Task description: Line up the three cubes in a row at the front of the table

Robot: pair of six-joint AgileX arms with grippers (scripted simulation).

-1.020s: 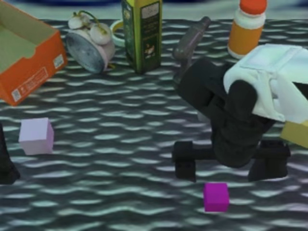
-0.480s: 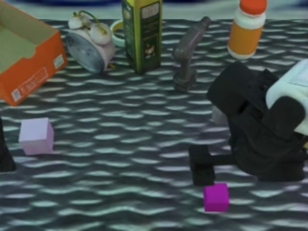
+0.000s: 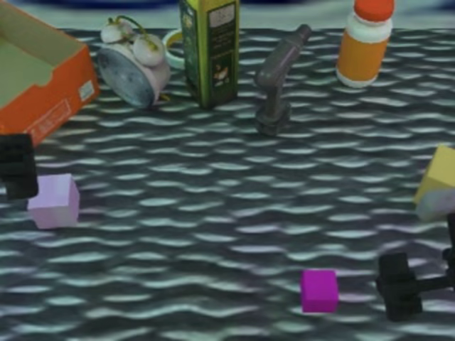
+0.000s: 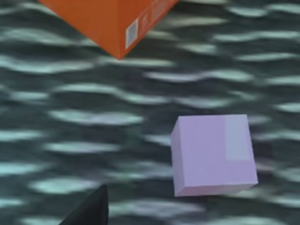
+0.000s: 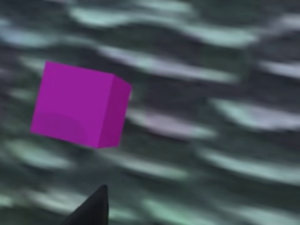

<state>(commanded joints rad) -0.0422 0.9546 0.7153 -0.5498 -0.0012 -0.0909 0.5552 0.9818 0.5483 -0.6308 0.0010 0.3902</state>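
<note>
Top view shows the magenta cube [image 3: 318,290] sitting near the front of the bench [image 3: 213,234], right of centre. The lilac cube [image 3: 54,201] lies far off at the left, and the yellow cube [image 3: 437,181] is at the right edge, partly cut off. The left end effector [image 3: 17,165] hangs just beside the lilac cube, on its far side; whether it is released or clenched cannot be told. The right end effector [image 3: 419,284] sits to the right of the magenta cube, apart from it and grasping nothing; its spread cannot be told either.

All three cubes look rigid, light and matte, so flat opposite faces should give a sure hold. An orange box [image 3: 39,78] stands close behind the lilac cube and could crowd an approach. Farther back, an alarm clock [image 3: 134,64], a green carton [image 3: 210,50], a grey tool [image 3: 279,74] and an orange bottle [image 3: 364,42] stand clear of the front row.
</note>
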